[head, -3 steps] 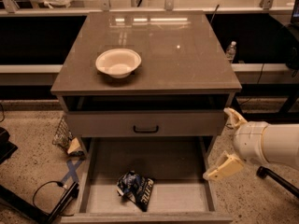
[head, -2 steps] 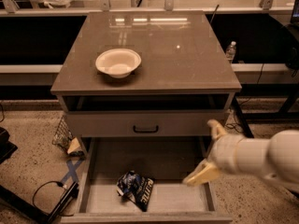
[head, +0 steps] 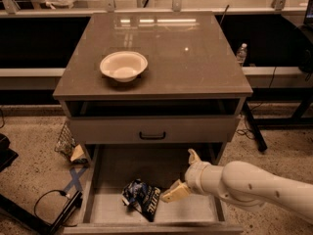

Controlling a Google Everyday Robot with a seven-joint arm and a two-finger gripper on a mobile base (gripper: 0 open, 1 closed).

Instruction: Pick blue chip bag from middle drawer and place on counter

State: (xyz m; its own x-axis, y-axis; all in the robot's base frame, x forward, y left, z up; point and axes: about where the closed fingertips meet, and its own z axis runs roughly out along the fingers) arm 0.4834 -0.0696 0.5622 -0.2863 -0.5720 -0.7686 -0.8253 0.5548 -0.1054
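The blue chip bag lies crumpled on the floor of the open middle drawer, left of centre near the front. My gripper reaches in from the right over the drawer on a white arm, open, with one finger pointing down-left close to the bag's right edge and the other finger pointing up. It holds nothing. The counter is the glossy grey-brown top of the cabinet, above.
A cream bowl stands on the counter's left half. A grey drawer front with a black handle sits above the open drawer. A water bottle stands at the right; cables and a bag lie on the floor at left.
My arm has moved left and down from the cabinet's right side into the open drawer, bringing the gripper close to the chip bag. The bag and bowl have not moved.
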